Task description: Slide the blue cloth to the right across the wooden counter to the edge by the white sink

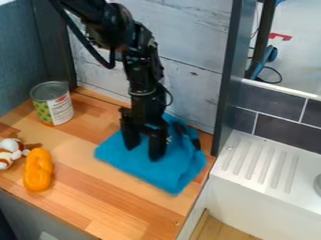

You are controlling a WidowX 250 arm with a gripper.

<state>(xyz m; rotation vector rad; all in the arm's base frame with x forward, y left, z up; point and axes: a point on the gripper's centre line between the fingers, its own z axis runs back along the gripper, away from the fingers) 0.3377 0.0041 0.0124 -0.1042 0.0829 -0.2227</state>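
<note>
The black gripper [143, 153] hangs down from the arm over a blue cloth [145, 168] on the wooden counter. Its two fingers stand apart, their tips at or just above the cloth's middle; whether they touch it I cannot tell. The cloth lies folded and somewhat rumpled near the counter's right edge, with a dark strip-like item [191, 136] on its upper right part. The gripper hides some of the cloth's back portion.
A tin can [52, 104] stands at the back left. An orange twisted toy [38, 169] and a brown and white plush toy [9, 153] lie at the left. The wooden counter [106, 206] ends at a dark post [227, 75], beside a white sink ledge [260, 161].
</note>
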